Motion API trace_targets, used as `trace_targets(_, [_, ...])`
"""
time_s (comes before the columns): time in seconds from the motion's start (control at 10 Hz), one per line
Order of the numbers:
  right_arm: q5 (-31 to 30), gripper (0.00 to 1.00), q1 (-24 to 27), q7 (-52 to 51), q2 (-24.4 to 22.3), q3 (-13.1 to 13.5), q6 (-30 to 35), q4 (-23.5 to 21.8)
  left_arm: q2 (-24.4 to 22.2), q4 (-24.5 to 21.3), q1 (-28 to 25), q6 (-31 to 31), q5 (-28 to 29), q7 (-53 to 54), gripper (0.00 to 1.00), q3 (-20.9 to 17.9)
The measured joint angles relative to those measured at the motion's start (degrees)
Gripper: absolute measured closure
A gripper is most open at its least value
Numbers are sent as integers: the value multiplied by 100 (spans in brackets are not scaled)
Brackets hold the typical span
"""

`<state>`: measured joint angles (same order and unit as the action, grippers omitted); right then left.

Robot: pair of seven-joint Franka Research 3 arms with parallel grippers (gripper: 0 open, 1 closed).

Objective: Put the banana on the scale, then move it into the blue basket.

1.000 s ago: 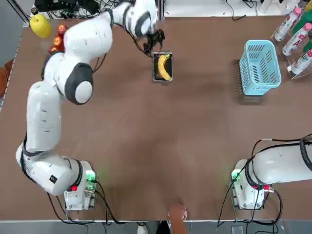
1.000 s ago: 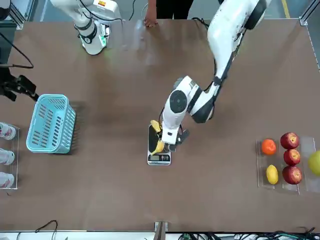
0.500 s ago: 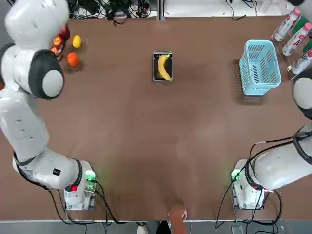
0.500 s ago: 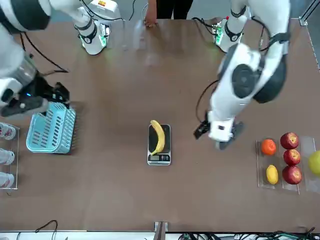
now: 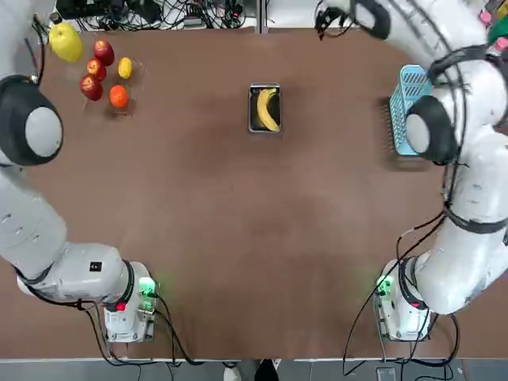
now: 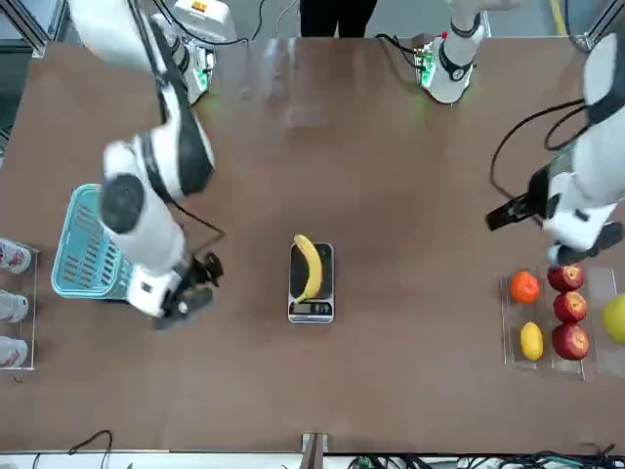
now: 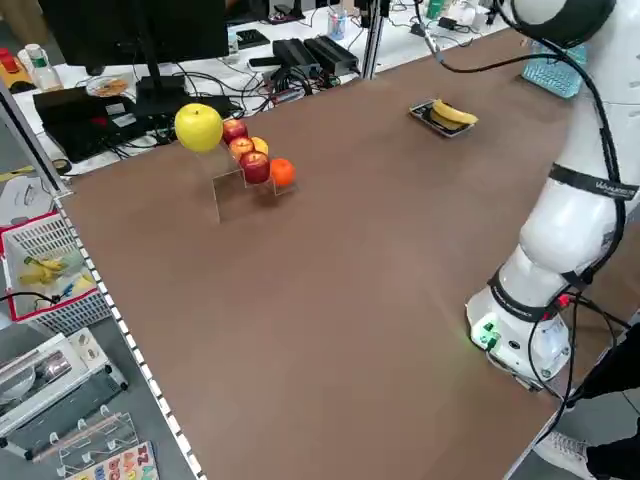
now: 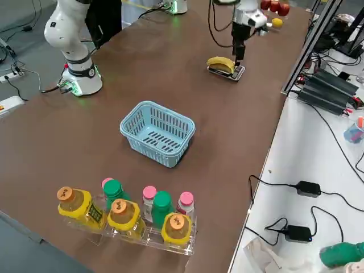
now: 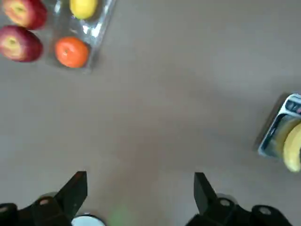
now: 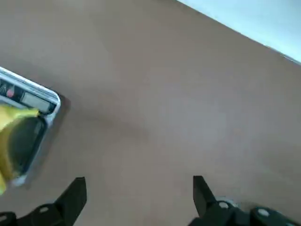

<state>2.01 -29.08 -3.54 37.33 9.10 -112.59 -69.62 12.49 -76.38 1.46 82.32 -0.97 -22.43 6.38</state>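
The banana [image 5: 267,109] lies along the scale [image 6: 311,311], free of both grippers, toward the table's far edge and midway across it. The blue basket [image 5: 411,87] stands to the robot's right, partly behind the right arm. My right gripper [image 10: 138,183] is open and empty. It hangs in the air beside the scale [image 10: 28,99] on the basket's side [image 6: 186,293]. My left gripper [image 9: 138,181] is also open and empty, raised between the scale [image 9: 282,122] and the fruit.
A clear tray [image 5: 131,95] of apples, an orange and a lemon sits at the far left, with a big yellow fruit [image 5: 65,41] beside it. Bottles [image 8: 125,219] stand in a rack beyond the basket [image 8: 158,132]. Cables run along the far edge.
The left arm has pulled away from the scale toward the fruit tray, leaving the banana there. The right arm has swung from the basket side toward the scale.
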Motion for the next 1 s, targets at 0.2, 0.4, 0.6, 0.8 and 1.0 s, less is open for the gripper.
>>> trace_targets(0.2, [3, 0, -613, 482, 568, -12, -677, 129, -799, -640, 208, -34, -6, 1043, 0, -564])
trace_targets(0.4, [8, 0, -1299, 1382, 930, -8, -1376, 176, -1001, -809, 255, 142, -6, 2280, 0, -858])
trace_targets(0.6, [9, 0, -1840, 1997, 1088, 4, -1571, 185, -1000, -802, 259, 192, -7, 2593, 0, -961])
trace_targets(0.8, [9, 0, -2034, 2212, 1189, 13, -1570, 155, -991, -800, 295, 192, -7, 2593, 0, -960])
trace_targets(1.0, [9, 0, -2038, 2215, 1324, 23, -1956, -46, -990, -787, 296, 194, -7, 2581, 0, -960])
